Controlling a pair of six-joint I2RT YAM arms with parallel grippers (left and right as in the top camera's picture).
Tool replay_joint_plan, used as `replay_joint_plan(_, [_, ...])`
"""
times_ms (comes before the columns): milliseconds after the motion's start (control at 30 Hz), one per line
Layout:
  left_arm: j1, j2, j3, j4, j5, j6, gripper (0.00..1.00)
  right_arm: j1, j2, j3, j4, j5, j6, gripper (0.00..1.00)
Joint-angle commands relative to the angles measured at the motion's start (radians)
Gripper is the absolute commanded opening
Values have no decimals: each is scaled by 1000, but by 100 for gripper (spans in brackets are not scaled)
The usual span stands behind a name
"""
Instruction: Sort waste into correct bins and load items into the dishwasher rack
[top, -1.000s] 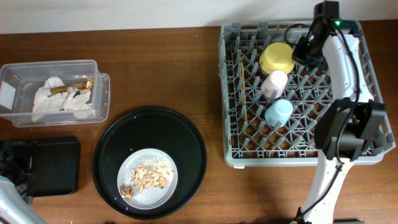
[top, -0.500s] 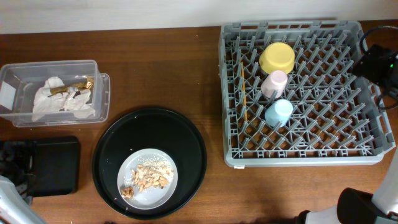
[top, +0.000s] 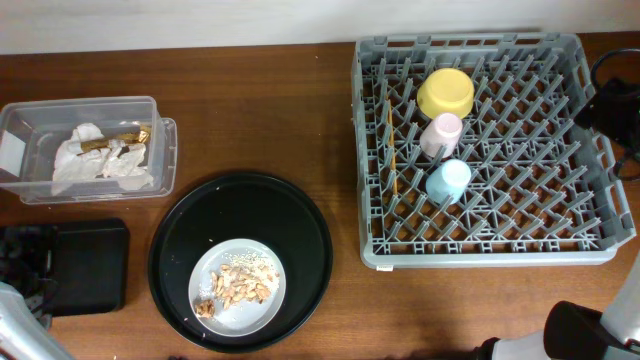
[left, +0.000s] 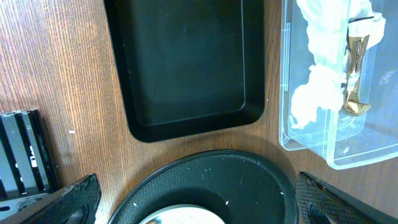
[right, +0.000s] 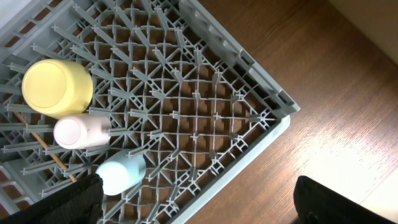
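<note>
Dishwasher rack (top: 480, 258) loaded with 3 dishes and the chopsticks, both grippers wide open

In the rack the yellow bowl (top: 446, 92), pink cup (top: 441, 133) and blue cup (top: 447, 180) sit in 1 line, with the chopsticks (top: 393, 150) just left of them. The white plate (top: 250, 312) with food scraps (top: 240, 282) is on the round serving tray (top: 240, 205). Napkins (top: 95, 165) and the gold wrapper (top: 115, 138) are in the clear tub (top: 160, 150), and the black tray (top: 90, 265) is just in front of it. The left gripper (left: 205, 199) hangs over that tray with its jaws spread wide. The right gripper (right: 205, 202) is over the rack's corner, jaws wide too.
</note>
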Motion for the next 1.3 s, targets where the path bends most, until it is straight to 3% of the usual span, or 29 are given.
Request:
replay_joint_plan(0, [-1, -4, 3, 2, -4, -10, 99, -2, 3, -1, -3, -2, 5, 98])
replay_joint_plan(33, [-1, -4, 3, 1, 5, -10, 99, -2, 3, -1, -2, -2, 5, 98])
replay_joint_plan(100, [-1, -4, 3, -130, 249, -10, 99, -2, 3, -1, -2, -2, 5, 98])
replay_joint_plan(133, [-4, -4, 3, -232, 355, 62, 99, -2, 3, -1, -2, -2, 5, 98])
replay_joint_plan(200, [-74, -5, 3, -265, 573, 354, 99, -2, 3, -1, -2, -2, 5, 98])
replay_joint_plan(267, [-137, -4, 3, -300, 608, 397, 99, -2, 3, -1, -2, -2, 5, 98])
replay_joint_plan(367, [-462, -5, 3, -312, 582, 423, 99, -2, 3, -1, -2, -2, 5, 98])
replay_joint_plan(433, [-760, -5, 3, -264, 495, 422, 99, -2, 3, -1, -2, -2, 5, 98])
replay_joint_plan(533, [-1138, -4, -8, -177, 193, 228, 99, -2, 3, -1, -2, -2, 5, 98])
replay_joint_plan(600, [-1330, -4, -17, -122, 76, 133, 99, -2, 3, -1, -2, -2, 5, 98])
replay_joint_plan(633, [-1431, -4, -34, -109, -30, 29, 99, -2, 3, -1, -2, -2, 5, 98])
replay_joint_plan(733, [-1532, 14, -92, -83, -156, -85, 99, -2, 3, -1, -2, -2, 5, 98])
replay_joint_plan(967, [-1560, 283, -146, 63, -136, -85, 95, -2, 3, -1, -2, -2, 5, 98])
replay_joint_plan(1167, [-1562, 360, -204, 116, -130, -95, 95, -2, 3, -1, -2, -2, 5, 98])
replay_joint_plan(1267, [-1562, 367, -249, 276, -131, -95, 95, -2, 3, -1, -2, -2, 5, 98])
